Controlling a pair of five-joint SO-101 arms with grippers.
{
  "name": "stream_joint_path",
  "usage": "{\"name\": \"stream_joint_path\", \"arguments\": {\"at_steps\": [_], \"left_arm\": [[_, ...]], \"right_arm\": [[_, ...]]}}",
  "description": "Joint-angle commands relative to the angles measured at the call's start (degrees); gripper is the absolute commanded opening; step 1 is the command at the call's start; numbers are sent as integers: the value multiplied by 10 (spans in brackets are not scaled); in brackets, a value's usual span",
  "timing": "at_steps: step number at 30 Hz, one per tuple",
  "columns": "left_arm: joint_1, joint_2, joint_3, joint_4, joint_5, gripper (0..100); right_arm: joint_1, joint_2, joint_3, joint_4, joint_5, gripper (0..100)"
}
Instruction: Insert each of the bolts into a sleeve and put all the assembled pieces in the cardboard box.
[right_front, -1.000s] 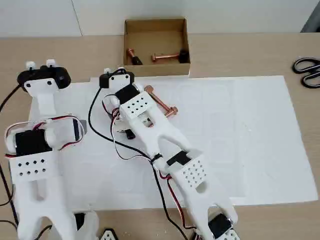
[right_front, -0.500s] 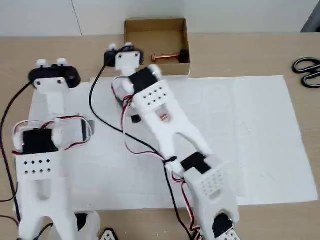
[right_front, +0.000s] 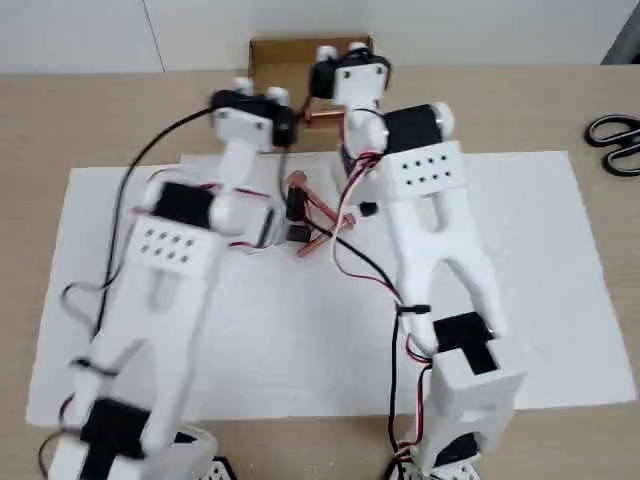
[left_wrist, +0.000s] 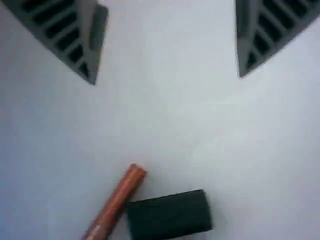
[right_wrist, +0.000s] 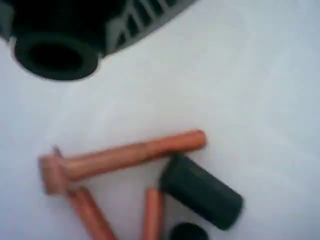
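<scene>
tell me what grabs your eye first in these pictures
The left arm and right arm lean together over a tangle of copper bolts and black sleeves at the middle of the white paper sheet. The left claw hangs open near a bolt tip and a sleeve, while the right claw grips another sleeve.

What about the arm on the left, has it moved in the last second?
Yes. The left arm has swung right: its far end, earlier at the white sheet's left edge, is now close to the cardboard box.
</scene>
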Motion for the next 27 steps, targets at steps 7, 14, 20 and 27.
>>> {"name": "stream_joint_path", "arguments": {"at_steps": [7,14,20,27], "left_arm": [[98,248,-200,36,-113,175],[98,386,-325,28,-113,175],[95,473,-418,33,-113,175],[91,509,-465,32,-134,175]], "right_arm": [[139,-62,47,-11,7,4],[151,-62,47,-11,7,4],[150,-61,47,-12,4,4],[153,-61,47,-12,4,4]]}}
